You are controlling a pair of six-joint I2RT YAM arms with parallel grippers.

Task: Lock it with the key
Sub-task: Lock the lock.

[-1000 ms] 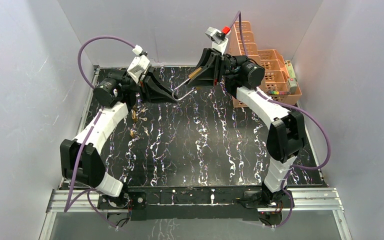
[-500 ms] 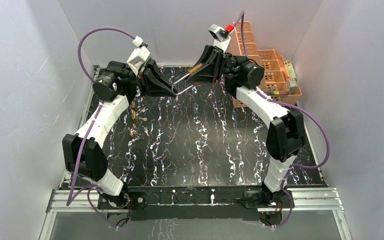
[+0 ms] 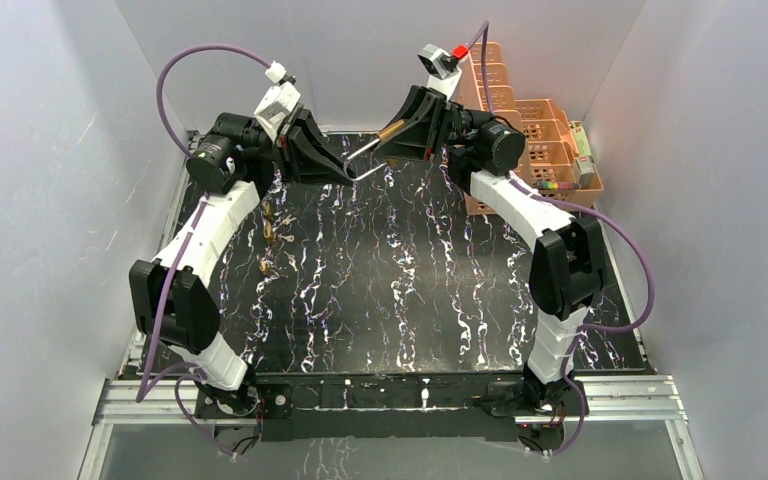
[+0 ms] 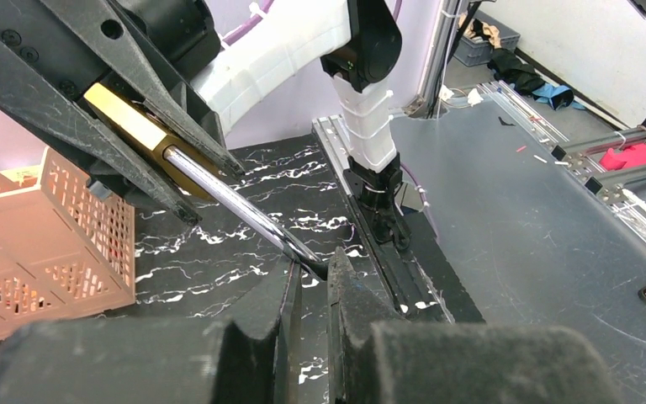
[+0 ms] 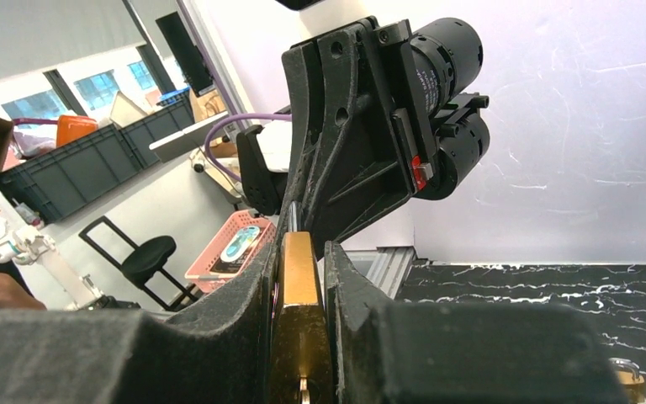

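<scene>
A brass padlock (image 3: pixel 392 134) with a long silver shackle (image 3: pixel 365 160) hangs in the air over the table's far edge. My right gripper (image 5: pixel 301 244) is shut on the brass body (image 5: pixel 300 286), one finger on each flat face. My left gripper (image 4: pixel 309 265) is shut, its tips pinching the shackle's bent end (image 4: pixel 299 251). The two grippers face each other, and the shackle (image 4: pixel 235 206) runs between them from the padlock body (image 4: pixel 126 118). A small silvery bit shows at the padlock's near end; I cannot tell whether it is the key.
Several small brass pieces (image 3: pixel 272 226), locks or keys, lie on the black marbled table (image 3: pixel 410 290) under my left arm. Orange baskets (image 3: pixel 535 140) stand at the back right, close behind my right arm. White walls enclose the table.
Both grippers have risen a little and shifted toward the back wall, carrying the padlock along. The left arm's elbow has shifted back a little. Both grips are unchanged.
</scene>
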